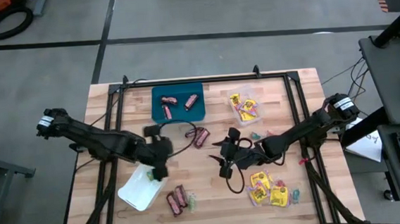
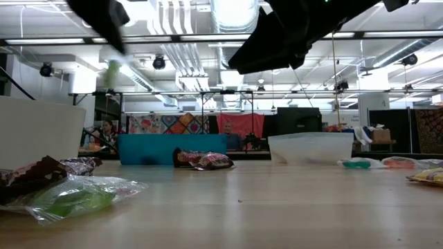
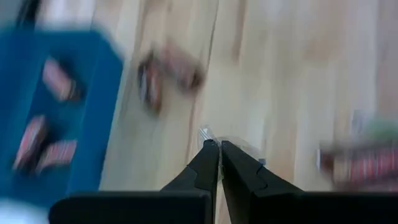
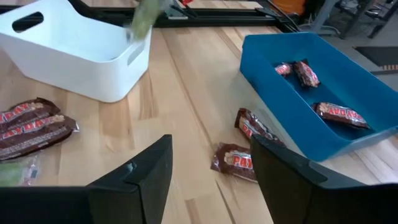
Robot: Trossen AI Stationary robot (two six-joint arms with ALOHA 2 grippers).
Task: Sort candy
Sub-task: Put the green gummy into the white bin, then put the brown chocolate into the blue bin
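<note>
Candy lies in groups across the desk [image 1: 212, 182]: 3 brown-red mini bars [image 1: 178, 101] inside the blue tray [image 1: 159, 115], 2 more bars [image 1: 200, 137] on the wood just beside that tray, another pair of bars [image 1: 176, 200] near the front edge, yellow packets [image 1: 243, 107] in the clear tray [image 1: 255, 92], and a cluster of yellow packets [image 1: 267, 189] with tiny pastel sweets [image 1: 294, 190] at the front right. Left hand [image 1: 157, 170], its fingers [image 3: 208, 163] clenched on a thin clear wrapper, hangs above the rim of the white tray [image 1: 138, 192]; a green sweet [image 4: 143, 18] shows above that tray in the right wrist view. Right hand [image 1: 224, 158] hovers mid-desk, fingers spread and released, over bare wood near the 2 loose bars.
</note>
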